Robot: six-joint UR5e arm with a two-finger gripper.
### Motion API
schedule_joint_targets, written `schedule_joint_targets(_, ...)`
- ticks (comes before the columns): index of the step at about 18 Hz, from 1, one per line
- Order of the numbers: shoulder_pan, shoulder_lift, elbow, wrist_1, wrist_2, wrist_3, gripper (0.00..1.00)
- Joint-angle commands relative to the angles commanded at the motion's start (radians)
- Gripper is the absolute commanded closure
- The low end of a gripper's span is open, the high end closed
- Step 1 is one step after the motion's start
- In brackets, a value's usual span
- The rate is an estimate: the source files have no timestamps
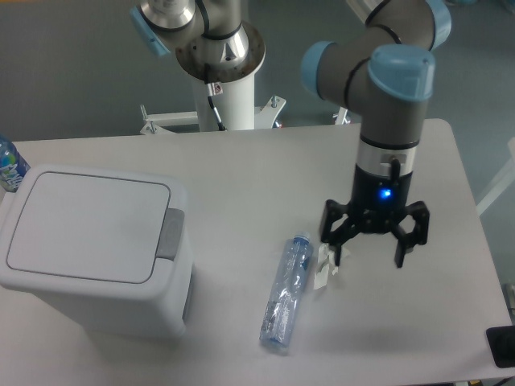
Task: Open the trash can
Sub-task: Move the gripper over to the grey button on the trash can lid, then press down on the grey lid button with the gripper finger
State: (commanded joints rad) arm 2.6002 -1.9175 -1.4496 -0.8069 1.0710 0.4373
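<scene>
My gripper (368, 241) hangs with its jaws spread wide and empty, just right of a crumpled white scrap (327, 265) and a clear bottle (286, 293) lying on the surface (265, 173). The trash can (92, 249) sits well apart at the left, its lid flat and shut, the grey push tab (170, 235) on its right edge.

The trash can (88, 249) is light grey with a darker grey tab (170, 235) on its 3 o'clock edge. The claw (373, 241) is black, a blue light glowing above it. The arm's joints are pale blue and grey. The bottle (286, 293) is clear, blue-capped, on a whitish counter (265, 169).
</scene>
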Motion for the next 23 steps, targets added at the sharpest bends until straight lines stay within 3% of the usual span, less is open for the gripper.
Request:
schedule_joint_targets(6,-0.084,0.069,-0.015,-0.003,-0.042,-0.155,0.0)
schedule_joint_targets(8,-0.136,0.095,-0.046,-0.005,-0.04,-0.183,0.0)
schedule_joint_targets(14,-0.192,0.173,-0.167,-0.005,-0.032,-0.183,0.0)
schedule_joint_targets(23,-0.193,0.178,-0.193,-0.005,-0.026,-0.177,0.0)
